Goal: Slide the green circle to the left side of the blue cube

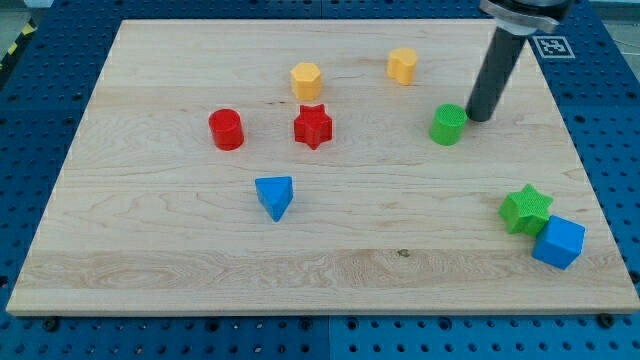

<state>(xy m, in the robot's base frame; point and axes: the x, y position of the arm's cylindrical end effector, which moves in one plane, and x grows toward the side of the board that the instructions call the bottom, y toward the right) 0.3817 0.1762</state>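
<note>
The green circle (448, 124) is a short green cylinder in the upper right part of the wooden board (150, 260). The blue cube (558, 242) sits near the board's lower right corner. A green star (525, 209) touches the cube's upper left side. My tip (480, 118) is at the end of the dark rod, just to the right of the green circle, close to it or touching it.
A red cylinder (227, 129) and a red star (313, 126) lie left of centre. Two yellow blocks (306, 80) (403, 65) sit near the view's top. A blue triangular block (274, 196) lies below the red star.
</note>
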